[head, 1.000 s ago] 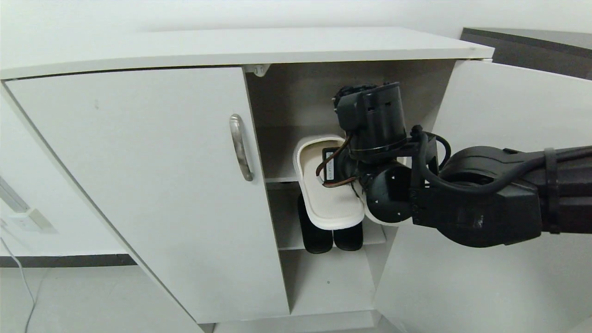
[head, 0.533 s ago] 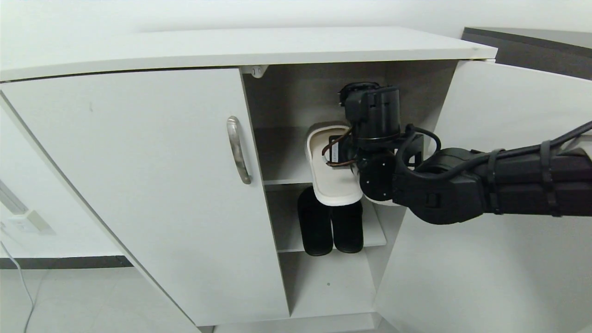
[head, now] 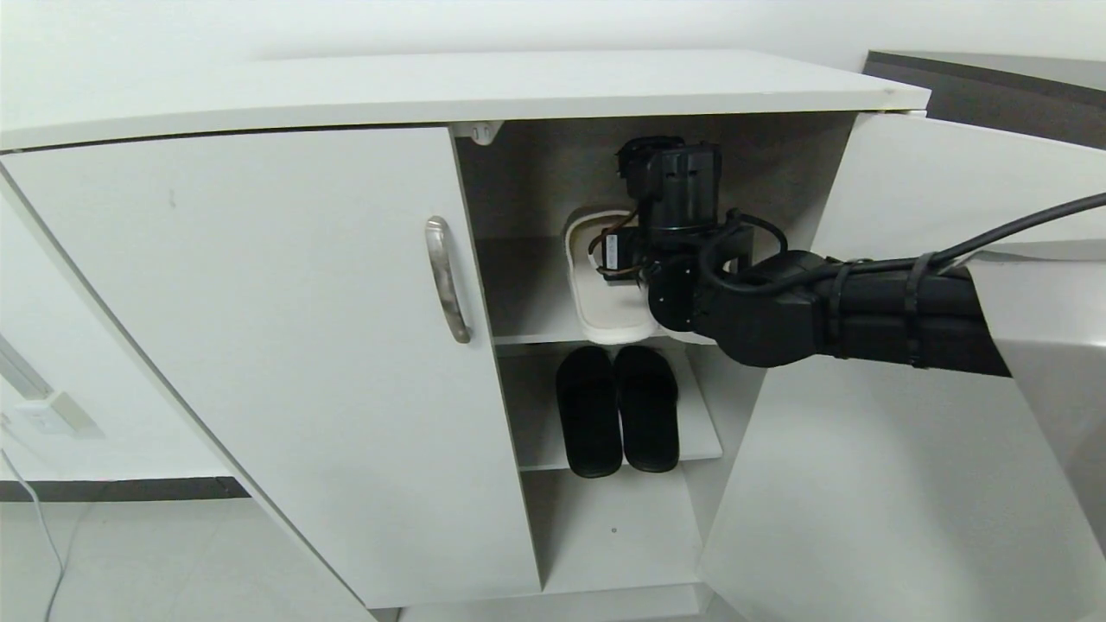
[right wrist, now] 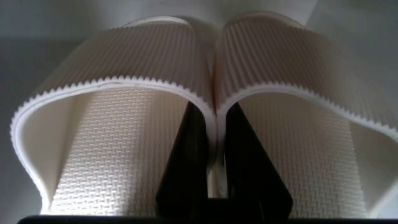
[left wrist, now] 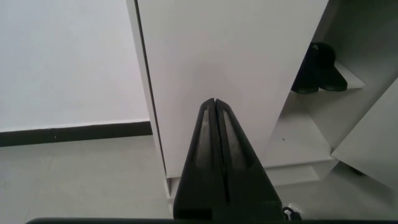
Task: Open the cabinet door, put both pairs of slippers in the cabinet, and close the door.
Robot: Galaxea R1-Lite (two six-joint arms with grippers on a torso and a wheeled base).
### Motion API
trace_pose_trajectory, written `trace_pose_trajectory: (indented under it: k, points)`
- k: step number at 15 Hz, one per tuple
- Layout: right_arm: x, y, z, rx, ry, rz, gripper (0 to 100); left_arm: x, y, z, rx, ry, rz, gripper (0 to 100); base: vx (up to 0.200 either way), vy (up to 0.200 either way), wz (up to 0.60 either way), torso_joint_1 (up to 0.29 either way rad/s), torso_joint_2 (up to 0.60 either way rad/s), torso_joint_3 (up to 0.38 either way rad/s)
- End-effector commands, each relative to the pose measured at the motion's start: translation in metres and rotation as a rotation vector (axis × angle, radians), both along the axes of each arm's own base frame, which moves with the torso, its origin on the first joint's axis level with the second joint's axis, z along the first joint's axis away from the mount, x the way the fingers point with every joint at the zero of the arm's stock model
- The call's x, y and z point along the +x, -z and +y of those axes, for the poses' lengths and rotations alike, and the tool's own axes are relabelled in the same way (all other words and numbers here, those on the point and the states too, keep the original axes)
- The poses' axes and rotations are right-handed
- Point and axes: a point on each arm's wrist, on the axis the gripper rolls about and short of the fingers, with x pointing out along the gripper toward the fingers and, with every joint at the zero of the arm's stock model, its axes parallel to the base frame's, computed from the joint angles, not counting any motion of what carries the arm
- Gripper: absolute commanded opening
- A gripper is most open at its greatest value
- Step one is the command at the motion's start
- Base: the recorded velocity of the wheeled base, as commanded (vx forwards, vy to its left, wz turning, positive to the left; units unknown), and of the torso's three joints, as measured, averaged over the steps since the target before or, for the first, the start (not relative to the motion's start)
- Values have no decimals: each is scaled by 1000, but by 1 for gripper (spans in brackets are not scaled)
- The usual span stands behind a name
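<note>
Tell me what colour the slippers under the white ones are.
The slippers are black; the head view shows them best.

One pair of slippers (head: 605, 302) was just over the upper shelf (head: 518, 289) of the cabinet (head: 432, 86), with the right gripper (right wrist: 214, 121) holding them. The other pair (head: 618, 410) sat side by side on the shelf below (head: 702, 436).

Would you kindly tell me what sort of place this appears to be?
Probably an indoor room, perhaps an entryway mock-up: a white cabinet with black slippers on a shelf, a pale floor, a bare white wall.
</note>
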Motion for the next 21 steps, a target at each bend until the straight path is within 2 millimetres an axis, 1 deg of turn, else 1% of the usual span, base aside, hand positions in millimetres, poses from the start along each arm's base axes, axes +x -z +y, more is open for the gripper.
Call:
trace_pose_trajectory:
  k: [1,4,6,10,11,13,14,17,19,20,21]
  points:
    - [9,9,5,-8,4,9,0,0,0,0,-1,0,0,0,0,0,0,0,0,0]
    - [15,13,6,-5,10,5,0,0,0,0,-1,-3,0,0,0,0,0,0,0,0]
    - [20,20,6,-15,17,17,0,0,0,0,-2,-1,0,0,0,0,0,0,0,0]
    - [23,23,5,-20,21,23,0,0,0,0,-2,-1,0,0,0,0,0,0,0,0]
    - [23,23,5,-20,21,23,100,0,0,0,-2,-1,0,0,0,0,0,0,0,0]
    - [22,22,5,-19,23,22,100,0,0,0,-2,-1,0,0,0,0,0,0,0,0]
    - [20,18,4,-11,21,15,100,0,0,0,-2,-1,0,0,0,0,0,0,0,0]
    - [5,9,-1,-15,8,20,100,0,0,0,-2,-1,0,0,0,0,0,0,0,0]
    - [-15,-1,-6,-16,-9,26,100,0,0,0,-2,-1,0,0,0,0,0,0,0,0]
    - [-20,-2,-6,-17,-14,28,100,0,0,0,-2,-1,0,0,0,0,0,0,0,0]
    - [-35,-4,-7,-20,-32,33,100,0,0,0,-2,-1,0,0,0,0,0,0,0,0]
